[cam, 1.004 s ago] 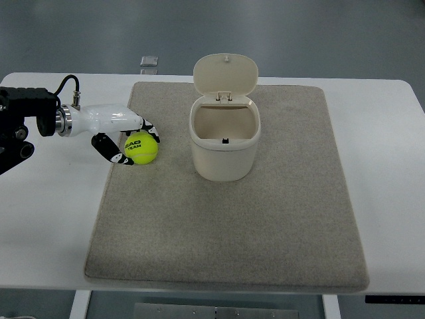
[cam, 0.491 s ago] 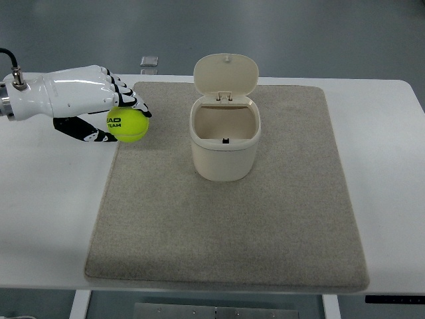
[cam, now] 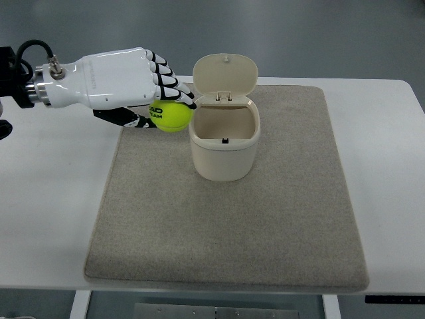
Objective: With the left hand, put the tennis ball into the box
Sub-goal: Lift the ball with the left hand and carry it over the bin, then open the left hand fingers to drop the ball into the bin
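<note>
— Where's the ball?

— The left hand (cam: 126,86) has its fingers curled round the tennis ball (cam: 172,116), held above the mat (cam: 226,226), just left of the box (cam: 224,139).

— And the box?

— Right of the hand, its lid (cam: 226,74) tipped back, its mouth open and empty. The near rim stands between ball and opening, so I reckon the ball must travel right and clear it.

Tennis ball (cam: 174,116): yellow-green, black lettering. Left hand (cam: 126,86): glossy white shell, black finger joints. Box (cam: 224,143): cream, lid same. Mat (cam: 229,199): speckled grey-beige. Tabletop (cam: 46,199): plain white. Floor (cam: 299,33): dull blue-grey.
</note>
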